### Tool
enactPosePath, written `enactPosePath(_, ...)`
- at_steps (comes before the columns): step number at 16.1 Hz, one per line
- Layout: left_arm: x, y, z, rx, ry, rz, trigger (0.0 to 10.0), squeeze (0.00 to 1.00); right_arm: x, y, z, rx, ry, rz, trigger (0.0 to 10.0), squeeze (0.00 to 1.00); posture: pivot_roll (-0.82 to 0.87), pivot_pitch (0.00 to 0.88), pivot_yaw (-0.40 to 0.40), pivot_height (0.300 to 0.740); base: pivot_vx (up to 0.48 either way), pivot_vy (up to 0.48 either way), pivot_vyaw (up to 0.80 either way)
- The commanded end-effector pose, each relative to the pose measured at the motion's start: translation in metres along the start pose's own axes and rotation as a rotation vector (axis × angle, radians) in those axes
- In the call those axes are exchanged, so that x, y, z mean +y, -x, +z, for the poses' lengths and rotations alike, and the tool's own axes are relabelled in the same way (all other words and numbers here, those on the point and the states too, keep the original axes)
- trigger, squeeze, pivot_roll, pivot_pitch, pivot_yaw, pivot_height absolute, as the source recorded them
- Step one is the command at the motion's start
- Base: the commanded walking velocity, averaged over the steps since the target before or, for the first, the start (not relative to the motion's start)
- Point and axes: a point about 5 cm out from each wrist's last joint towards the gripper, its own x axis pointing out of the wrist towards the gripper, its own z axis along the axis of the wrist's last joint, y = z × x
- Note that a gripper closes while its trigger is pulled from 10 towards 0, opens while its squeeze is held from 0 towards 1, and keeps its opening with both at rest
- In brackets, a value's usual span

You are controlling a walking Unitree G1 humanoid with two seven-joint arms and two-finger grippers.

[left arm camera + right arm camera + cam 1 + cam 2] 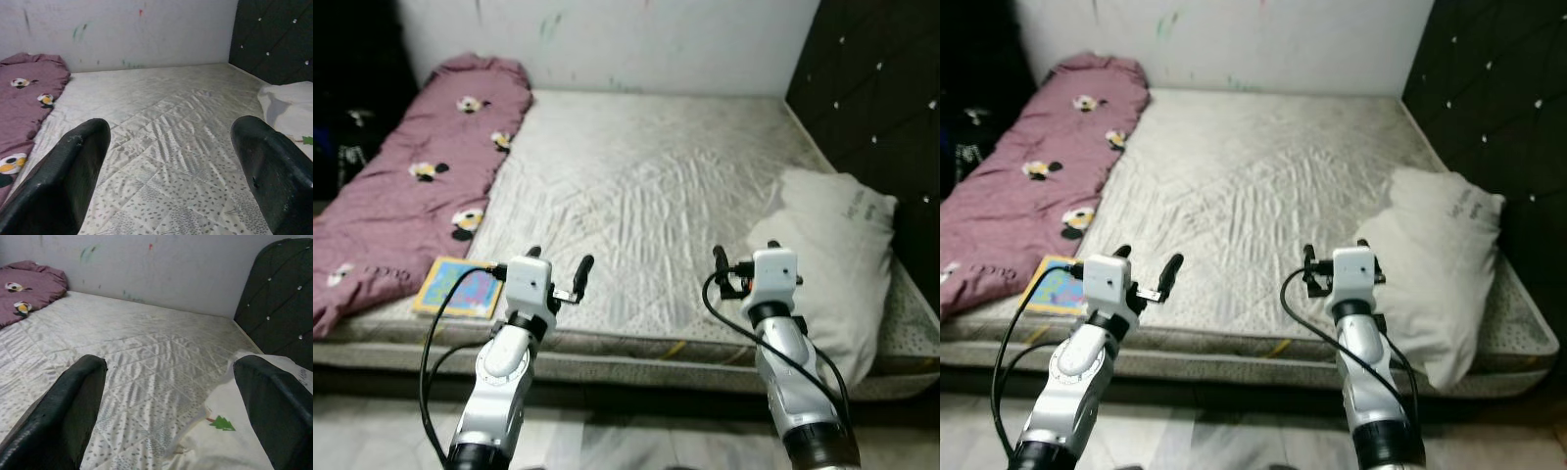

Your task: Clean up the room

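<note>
A crumpled mauve blanket printed with cartoon faces lies heaped along the grey quilted bed, beyond and outboard of the left gripper. A colourful flat picture book lies just outboard of that gripper, and a white pillow lies beside the right gripper. Both grippers hover released over the bed's near edge, grasping nothing.

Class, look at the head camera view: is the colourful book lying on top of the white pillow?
No. The colourful book lies at the bed's near left edge beside the purple blanket, while the white pillow is across the mattress on the right.
</note>
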Motion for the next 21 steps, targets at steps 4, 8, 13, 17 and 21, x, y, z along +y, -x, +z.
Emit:
enactPosePath(4,0.003,-0.001,0.003,-0.015,0.001,-0.002,10.0,0.0,0.003,-0.004,0.004,-0.018,0.0,0.012,10.0,0.0,-0.05,0.0,-0.023,0.74,0.266,0.0,0.0)
enactPosePath(8,0.003,-0.003,0.003,-0.018,0.0,-0.004,10.0,0.0,0.003,-0.005,0.005,-0.021,0.001,0.011,10.0,0.0,-0.05,0.0,-0.023,0.74,0.265,0.0,0.0)
enactPosePath(13,0.003,-0.002,0.001,-0.005,-0.002,0.011,10.0,0.0,0.002,-0.005,0.005,-0.021,0.004,0.009,10.0,0.0,-0.05,0.0,-0.025,0.74,0.107,0.0,0.0)
enactPosePath(17,0.003,-0.002,0.0,-0.002,-0.002,0.013,10.0,0.0,0.0,-0.005,0.006,-0.026,0.006,0.003,10.0,0.0,-0.05,0.0,-0.024,0.74,0.0,0.0,0.0)
enactPosePath(21,0.0,0.005,-0.008,0.039,0.004,0.034,10.0,0.0,-0.002,0.004,-0.002,0.002,0.003,-0.009,10.0,0.0,-0.06,0.0,-0.022,0.74,0.0,0.0,-0.64)
